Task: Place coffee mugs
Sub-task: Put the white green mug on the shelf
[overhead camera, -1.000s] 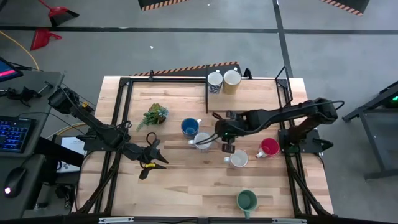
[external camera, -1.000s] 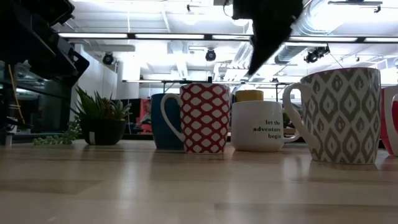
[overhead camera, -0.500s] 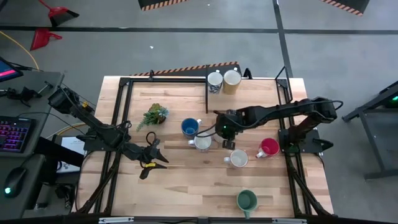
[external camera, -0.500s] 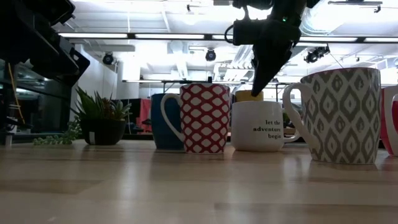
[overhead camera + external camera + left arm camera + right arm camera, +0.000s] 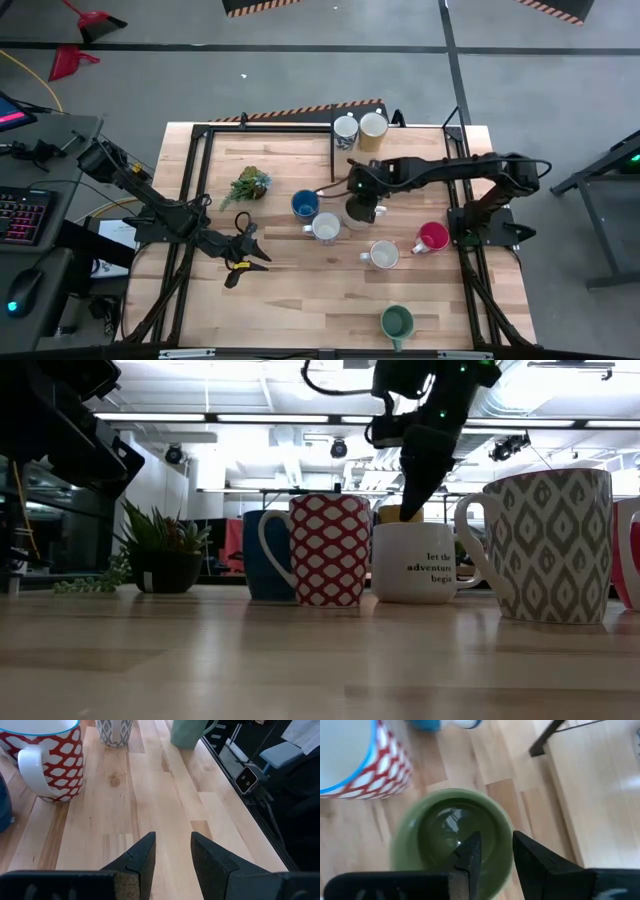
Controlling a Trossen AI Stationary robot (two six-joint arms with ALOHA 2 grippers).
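The left tool (image 5: 247, 252) hangs low over the bare worktop (image 5: 290, 300), its fingers parted with nothing between them. Beyond it and a bit to its right sits a small dark pot (image 5: 165, 572) holding a leafy green plant.

Just left of the right tool (image 5: 360, 210) stand a blue mug (image 5: 305, 204) and a red lattice mug (image 5: 326, 227) with a white inside and a thin blue rim. The right tool hovers over the olive green mug (image 5: 435, 835), its fingers part open above the mouth. The mug's glossy inside shows right down to its bottom.

Behind this tool, at the worktop's back edge, a white patterned mug (image 5: 345, 128) and a cream mug (image 5: 373, 128) stand side by side. On its near side is a grey-patterned mug (image 5: 383, 254), to its right a red mug (image 5: 432, 237), and well nearer the front edge a teal green mug (image 5: 396, 322).

From table height, a white mug (image 5: 420, 560) reads "let the adventure begin".
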